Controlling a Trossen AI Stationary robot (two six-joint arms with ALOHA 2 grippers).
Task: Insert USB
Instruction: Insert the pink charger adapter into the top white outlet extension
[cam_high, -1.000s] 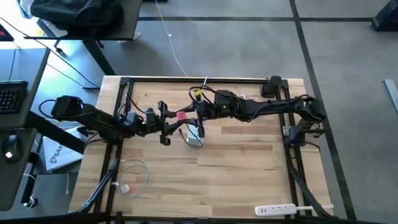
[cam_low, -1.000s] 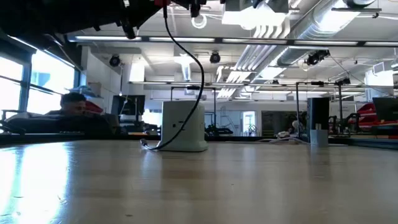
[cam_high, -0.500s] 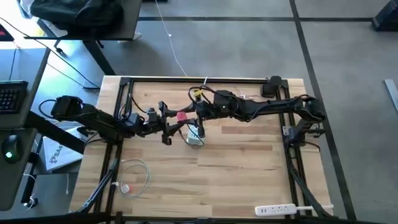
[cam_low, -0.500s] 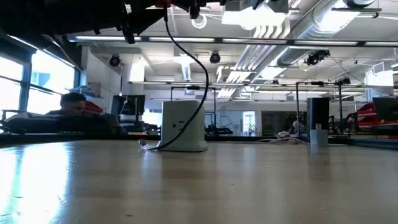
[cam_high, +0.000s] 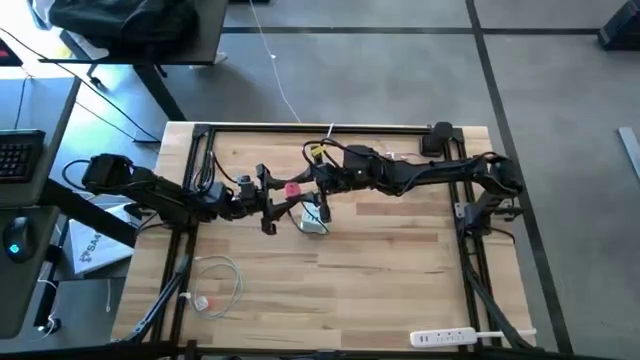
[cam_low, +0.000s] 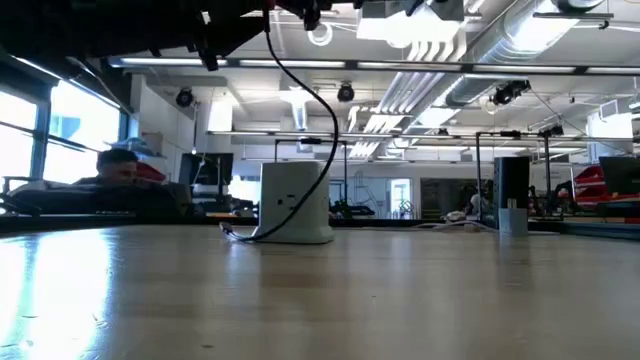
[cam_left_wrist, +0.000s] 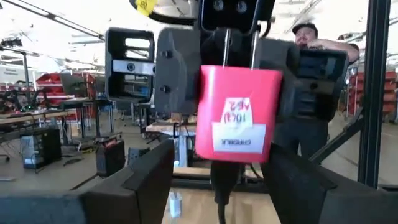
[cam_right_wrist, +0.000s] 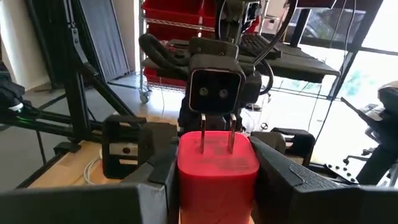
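Above the middle of the wooden table (cam_high: 400, 270), both arms meet in the air over the white charger cube (cam_low: 295, 203). Right gripper (cam_high: 308, 187) is clamped on the red USB (cam_high: 291, 187), its black cable (cam_low: 300, 85) hanging down to the cube. Left gripper (cam_high: 275, 192) faces it, fingers (cam_left_wrist: 146, 171) spread wide either side of the plug.
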